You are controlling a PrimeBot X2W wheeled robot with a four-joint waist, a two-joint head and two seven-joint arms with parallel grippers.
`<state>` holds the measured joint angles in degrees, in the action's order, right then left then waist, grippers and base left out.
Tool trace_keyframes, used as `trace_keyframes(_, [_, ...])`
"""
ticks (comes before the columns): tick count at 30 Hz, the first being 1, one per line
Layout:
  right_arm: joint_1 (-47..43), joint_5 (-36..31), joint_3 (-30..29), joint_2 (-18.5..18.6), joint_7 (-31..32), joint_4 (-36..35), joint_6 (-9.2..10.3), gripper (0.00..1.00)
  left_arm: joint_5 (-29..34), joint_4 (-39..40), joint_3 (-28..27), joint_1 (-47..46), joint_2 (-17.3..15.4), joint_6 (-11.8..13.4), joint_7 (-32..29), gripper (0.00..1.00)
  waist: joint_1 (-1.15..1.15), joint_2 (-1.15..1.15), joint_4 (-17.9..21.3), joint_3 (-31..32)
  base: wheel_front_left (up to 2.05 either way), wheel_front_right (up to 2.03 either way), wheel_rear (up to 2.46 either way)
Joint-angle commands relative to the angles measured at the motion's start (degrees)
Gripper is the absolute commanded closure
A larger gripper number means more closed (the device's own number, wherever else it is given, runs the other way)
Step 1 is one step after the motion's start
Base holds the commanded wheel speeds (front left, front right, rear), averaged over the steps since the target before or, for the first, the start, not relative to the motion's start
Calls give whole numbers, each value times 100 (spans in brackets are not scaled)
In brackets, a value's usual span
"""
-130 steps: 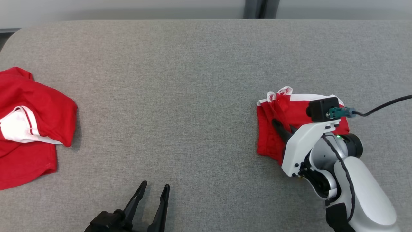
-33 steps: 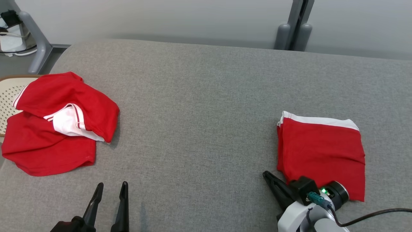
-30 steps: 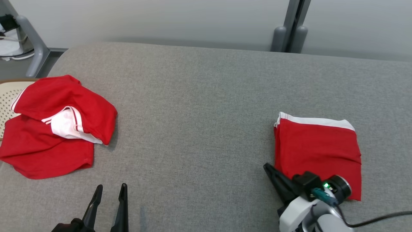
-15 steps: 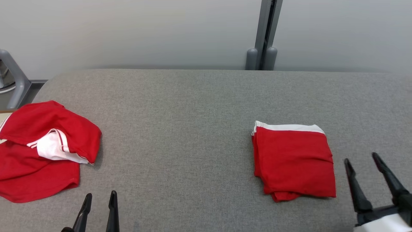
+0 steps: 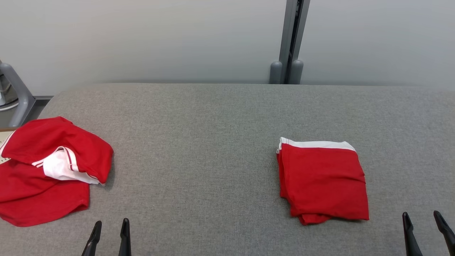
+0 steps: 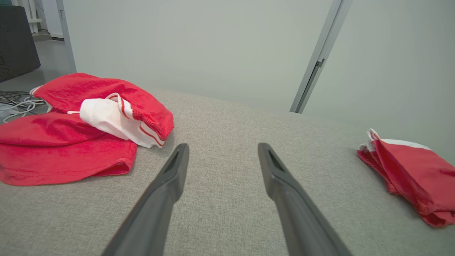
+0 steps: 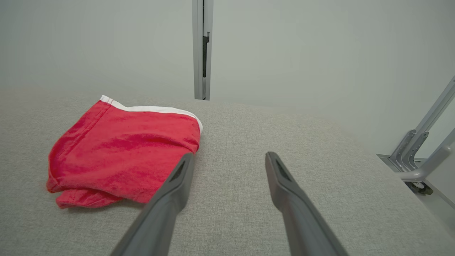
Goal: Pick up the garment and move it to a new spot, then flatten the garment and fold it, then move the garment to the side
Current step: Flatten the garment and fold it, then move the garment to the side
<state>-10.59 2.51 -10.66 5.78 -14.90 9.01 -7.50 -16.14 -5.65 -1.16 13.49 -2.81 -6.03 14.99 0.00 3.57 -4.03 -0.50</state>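
A folded red garment (image 5: 322,181) with a white band along its far edge lies flat on the grey table (image 5: 199,142), right of centre. It shows too in the right wrist view (image 7: 124,153) and the left wrist view (image 6: 412,174). My right gripper (image 5: 423,217) is open at the lower right, apart from the garment and holding nothing; in its own view (image 7: 227,156) the fingers stand just right of the cloth. My left gripper (image 5: 110,225) is open at the lower left (image 6: 222,147) over bare table.
A crumpled pile of red and white clothes (image 5: 46,170) sits at the table's left edge, also in the left wrist view (image 6: 81,124). A grey wall and a metal post (image 5: 289,42) stand behind the table. Metal frame legs (image 7: 419,156) lie past the right edge.
My right gripper has let go of the folded garment, opened and drawn back to the lower right. The head camera has tilted up, shifting the whole picture. The left gripper stayed open.
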Motion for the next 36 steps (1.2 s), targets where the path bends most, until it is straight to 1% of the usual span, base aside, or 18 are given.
trace_keyframes(1, [-32,6,-21,-2,-18,10,2,0,29,6,-28,24,-17,-21,27,0,0,0,-9,-6,0,0,0])
trace_keyframes(3, [-8,66,6,-55,-18,28,2,0,38,14,-36,21,-19,-28,27,0,0,0,-22,-13,0,0,0])
trace_keyframes(6, [131,328,40,-124,-18,89,2,0,49,30,-25,-2,-19,-37,27,0,0,0,-57,-34,0,0,0])
trace_keyframes(9, [423,855,265,-162,29,517,2,0,51,57,-28,-60,-18,-32,27,0,0,0,-84,-94,0,0,0])
trace_keyframes(12, [1035,1647,606,-54,846,936,0,0,80,62,40,-103,-19,-48,27,0,0,0,-137,-177,0,0,0])
trace_keyframes(14, [1410,2013,594,9,1491,1200,1,0,106,58,70,-128,-20,-71,27,0,0,0,-188,-241,0,0,0])
trace_keyframes(17, [1928,2166,504,30,2205,1581,1,0,115,49,109,-180,-18,-88,27,0,0,0,-291,-348,0,0,0])
trace_keyframes(18, [2086,2112,451,36,2412,1714,1,0,115,49,127,-209,-20,-96,26,0,0,0,-335,-392,0,0,0])
trace_keyframes(19, [2086,2112,451,36,2412,1714,1,0,115,49,127,-209,-20,-96,26,0,0,0,-335,-392,0,0,0])
trace_keyframes(22, [2479,1913,288,50,2809,2093,1,0,101,33,175,-279,-21,-113,26,0,0,0,-485,-529,0,0,0])
trace_keyframes(26, [2764,1892,344,-8,3109,2446,1,0,39,9,198,-377,-20,-135,27,0,0,0,-623,-665,0,0,0])
trace_keyframes(30, [2963,1883,443,-45,3425,2759,1,0,-30,27,167,-456,-19,-138,26,0,0,0,-609,-804,0,0,0])
trace_keyframes(31, [3027,1843,488,-7,3408,2777,1,75,-49,27,169,-466,-19,-141,26,0,0,0,-584,-843,0,0,0])
trace_keyframes(32, [3087,1777,533,73,3394,2781,1,100,-59,34,171,-485,-19,-143,26,0,0,0,-550,-896,0,0,0])
trace_keyframes(34, [3277,1619,575,252,3376,2757,1,100,-72,73,162,-555,-19,-149,26,0,0,0,-457,-1034,0,0,0])
trace_keyframes(36, [3526,1359,536,539,3381,2699,10,100,-84,118,143,-639,-20,-151,26,0,0,0,-332,-1224,0,0,0])
